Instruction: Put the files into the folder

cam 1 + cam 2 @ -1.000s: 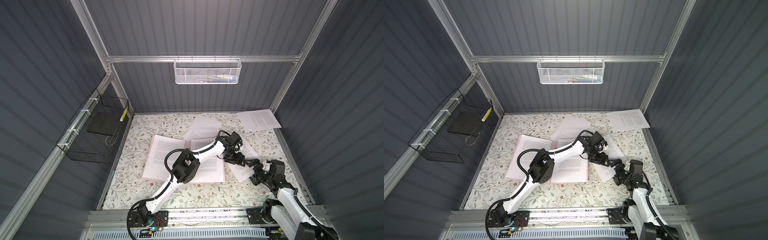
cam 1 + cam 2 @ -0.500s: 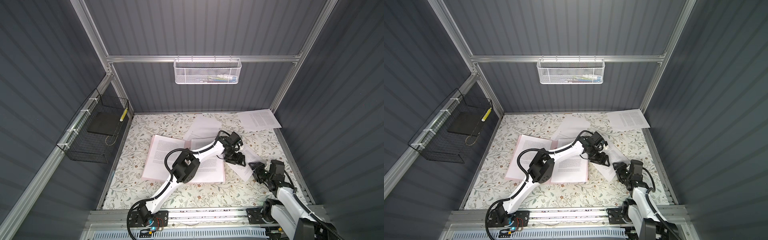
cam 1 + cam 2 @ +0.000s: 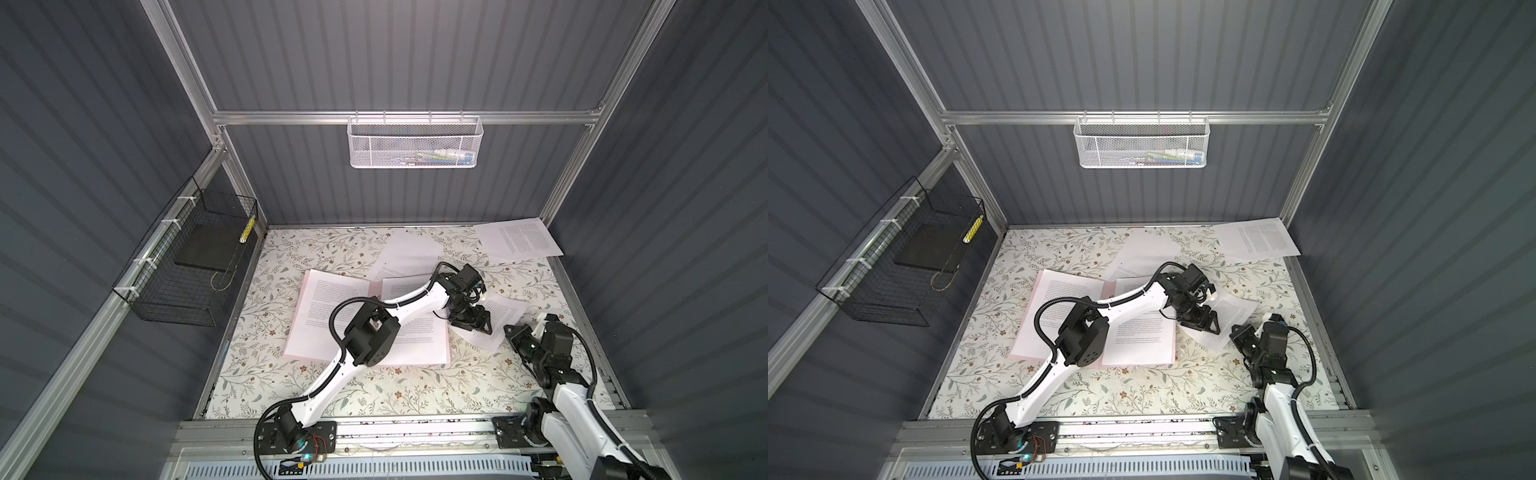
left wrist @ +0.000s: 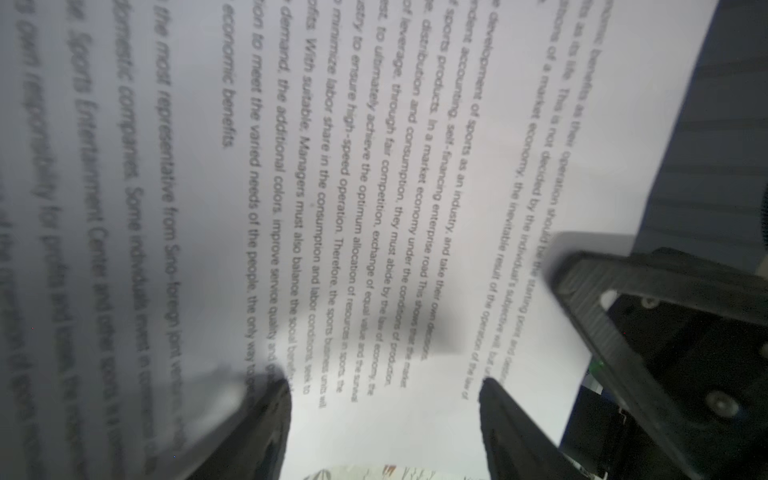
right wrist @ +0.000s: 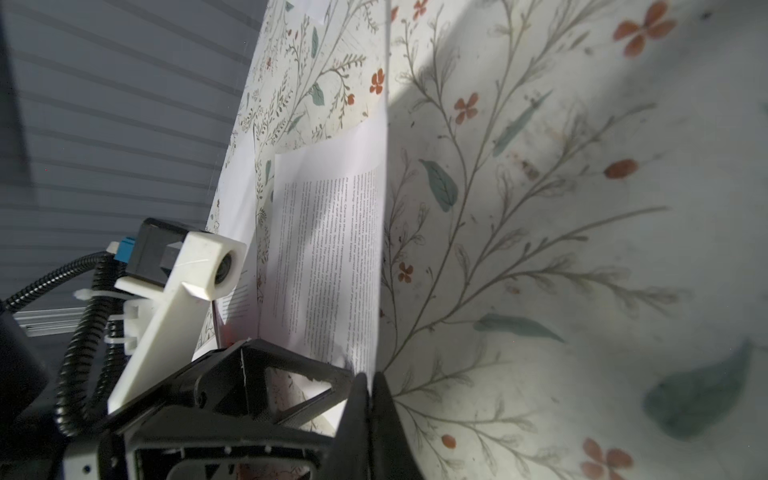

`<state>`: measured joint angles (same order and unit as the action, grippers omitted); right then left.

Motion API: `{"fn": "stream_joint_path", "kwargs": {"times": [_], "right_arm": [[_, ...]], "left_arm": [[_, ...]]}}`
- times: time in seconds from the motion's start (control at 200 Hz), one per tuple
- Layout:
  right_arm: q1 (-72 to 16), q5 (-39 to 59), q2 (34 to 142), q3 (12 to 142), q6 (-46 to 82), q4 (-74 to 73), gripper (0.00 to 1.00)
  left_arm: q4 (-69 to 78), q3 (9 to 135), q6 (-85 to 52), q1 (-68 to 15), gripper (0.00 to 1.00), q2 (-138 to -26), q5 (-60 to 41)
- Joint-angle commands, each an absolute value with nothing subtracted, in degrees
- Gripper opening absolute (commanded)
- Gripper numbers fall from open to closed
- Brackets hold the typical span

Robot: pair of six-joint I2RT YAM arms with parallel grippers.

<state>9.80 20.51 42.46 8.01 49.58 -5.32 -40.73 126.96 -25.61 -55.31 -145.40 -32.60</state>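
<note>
Dim enclosure, blurred wrist-view edges, soft shadows

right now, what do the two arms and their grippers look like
Both arms have white link shells and black joint housings: left arm, right arm. A black corrugated cable loops along each. The left gripper and right gripper are black, with open triangular finger frames. A white camera mount with a blue plug sits at the left wrist.

left arm stretched far forward-right, wrist bent down | left end effector (image 3: pixel 473 323) jaws stood apart | right arm folded low near base | right end effector (image 3: pixel 508 329) pinched shut on sheet (image 5: pixel 328 249) edge
</note>
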Motion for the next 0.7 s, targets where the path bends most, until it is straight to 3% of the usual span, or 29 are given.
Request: {"fn": "stream_joint_path", "kwargs": {"times": [0.0,0.525,0.695], "right_arm": [[9.80,19.86,39.60,10.55,46.10,-1.91,0.00],[9.93,19.86,32.40,26.68,36.76,17.03,0.00],[9.92,22.19,35.23,35.65,32.33,20.46,0.00]], "left_arm": [[-42.66,128.91,-27.19,-54.31,0.73,-143.95,-35.79],[-31.89,133.24,-31.47,-49.80,0.80,-133.81,-47.04],[-27.29,126.08,-29.61,-47.74,0.83,-126.62,-46.47]]}}
